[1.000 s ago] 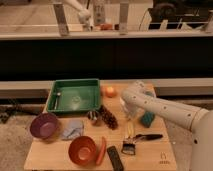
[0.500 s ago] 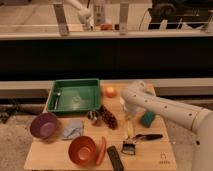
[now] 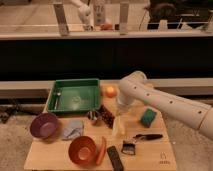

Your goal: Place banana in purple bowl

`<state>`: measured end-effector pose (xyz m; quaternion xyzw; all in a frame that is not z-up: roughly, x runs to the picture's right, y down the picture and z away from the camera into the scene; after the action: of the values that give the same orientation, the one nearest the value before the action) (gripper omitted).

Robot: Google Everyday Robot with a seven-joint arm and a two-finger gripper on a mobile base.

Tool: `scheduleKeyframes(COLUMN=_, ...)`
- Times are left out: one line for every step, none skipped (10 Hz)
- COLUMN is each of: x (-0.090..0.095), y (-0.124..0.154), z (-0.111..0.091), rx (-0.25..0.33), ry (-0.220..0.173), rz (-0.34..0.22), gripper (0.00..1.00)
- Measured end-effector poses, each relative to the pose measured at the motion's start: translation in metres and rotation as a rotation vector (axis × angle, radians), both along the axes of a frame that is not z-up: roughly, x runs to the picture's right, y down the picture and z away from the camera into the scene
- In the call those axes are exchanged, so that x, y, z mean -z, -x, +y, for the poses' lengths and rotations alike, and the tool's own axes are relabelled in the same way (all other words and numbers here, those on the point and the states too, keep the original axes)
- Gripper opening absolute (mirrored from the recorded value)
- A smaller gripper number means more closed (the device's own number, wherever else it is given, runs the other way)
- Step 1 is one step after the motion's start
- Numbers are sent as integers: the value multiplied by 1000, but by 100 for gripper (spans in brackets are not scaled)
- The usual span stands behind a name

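The banana [image 3: 118, 126] is a pale, slim shape hanging from my gripper above the middle of the wooden table [image 3: 165, 155]. My gripper [image 3: 120, 111] hangs from the white arm that comes in from the right. It sits directly over the banana's top end and holds it. The purple bowl [image 3: 44, 125] stands at the table's left edge, well left of the gripper, and looks empty.
A green tray [image 3: 74, 95] sits at the back left, with a round orange fruit [image 3: 110, 91] beside it. An orange bowl [image 3: 82, 149] and an orange stick [image 3: 102, 150] are at the front. Also on the table are a blue cloth [image 3: 74, 129], a teal sponge [image 3: 148, 117], a black brush [image 3: 142, 137] and a black remote [image 3: 115, 159].
The gripper has lifted the banana and moved left with it. The bowls and other objects have not moved.
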<state>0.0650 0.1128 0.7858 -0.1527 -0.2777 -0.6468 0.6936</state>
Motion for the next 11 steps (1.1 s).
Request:
scheduleKeyframes(x=36, y=47, z=-11, rx=-3, ry=-18, rz=-104, gripper=2)
scheduleKeyframes(x=51, y=70, z=-13, rx=-5, ry=-25, rz=-155, gripper=0)
scheduleKeyframes(x=68, y=92, z=-13, rx=-7, ry=-35, rz=-215, gripper=0)
scheduleKeyframes(x=82, y=111, z=-10, rx=-14, ry=-35, rz=-272, gripper=0)
scheduleKeyframes(x=99, y=137, z=-6, rx=-38, ry=-21, rz=-354, gripper=0)
scheduleKeyframes(x=106, y=154, z=-1, rx=-52, ry=-4, rz=-401, gripper=0)
scheduleKeyframes(x=113, y=170, z=3, rx=-60, ry=13, rz=-446, gripper=0)
scheduleKeyframes(x=118, y=192, z=12, rx=-64, ry=37, rz=-493, gripper=0)
scheduleKeyframes(x=119, y=211, z=19, rx=-66, ry=54, rz=-516, gripper=0)
scheduleKeyframes(x=119, y=225, z=25, rx=-68, ry=63, rz=-529, gripper=0)
scheduleKeyframes(x=117, y=247, z=36, rx=-74, ry=73, rz=-539, gripper=0)
